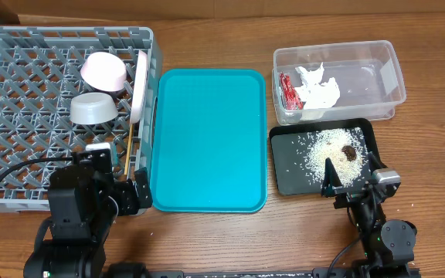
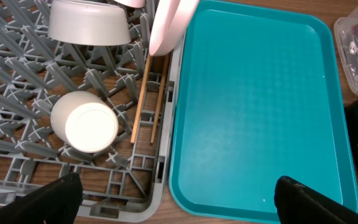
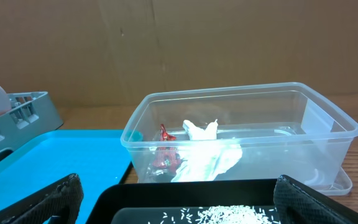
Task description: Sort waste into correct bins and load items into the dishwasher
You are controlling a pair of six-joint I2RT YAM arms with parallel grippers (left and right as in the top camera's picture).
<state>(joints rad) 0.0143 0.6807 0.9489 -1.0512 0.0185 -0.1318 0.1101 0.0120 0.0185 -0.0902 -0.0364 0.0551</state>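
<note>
The grey dish rack (image 1: 22, 93) holds a pink bowl (image 1: 103, 71), a white bowl (image 1: 93, 109), an upright white plate (image 1: 138, 85), wooden chopsticks (image 2: 143, 93) and a white cup (image 2: 84, 122). The clear tub (image 1: 377, 73) holds the red wrapper (image 1: 288, 91) and white napkin (image 1: 317, 86); both show in the right wrist view (image 3: 166, 152) (image 3: 207, 155). The black tray (image 1: 284, 174) holds rice (image 1: 323, 154) and a brown lump (image 1: 348, 151). My left gripper (image 2: 179, 202) is open and empty over the rack's front right corner. My right gripper (image 3: 179, 202) is open and empty at the black tray's near edge.
A teal serving tray (image 1: 209, 139) lies between the rack and the bins. A cardboard wall (image 3: 229, 43) stands behind the tub. Wooden tabletop (image 1: 230, 239) runs along the front edge between the arms.
</note>
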